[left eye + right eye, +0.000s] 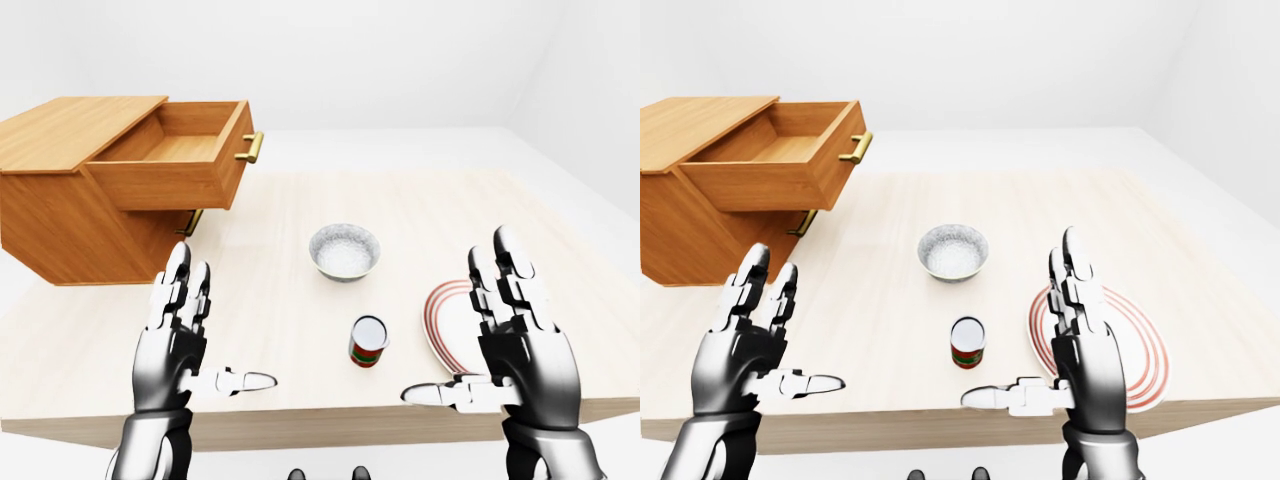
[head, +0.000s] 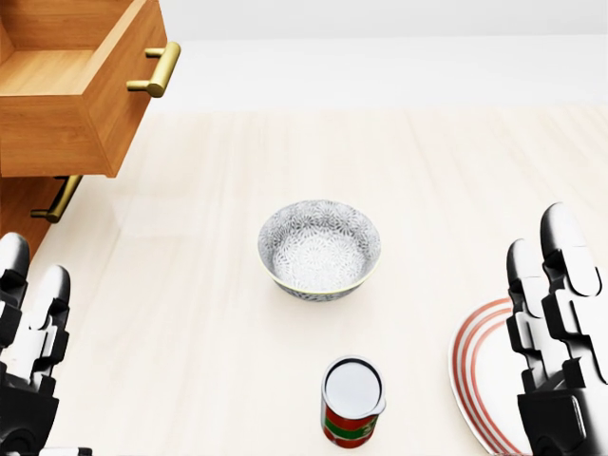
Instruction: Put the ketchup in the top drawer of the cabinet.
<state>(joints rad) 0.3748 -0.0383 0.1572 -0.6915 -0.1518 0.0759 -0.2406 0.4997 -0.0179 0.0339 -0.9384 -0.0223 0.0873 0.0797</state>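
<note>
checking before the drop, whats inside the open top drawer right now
The top drawer is pulled out of the cabinet. The part of its floor that shows is bare wood, with nothing on it. The drawer's front panel hides the strip of floor just behind it.
</note>
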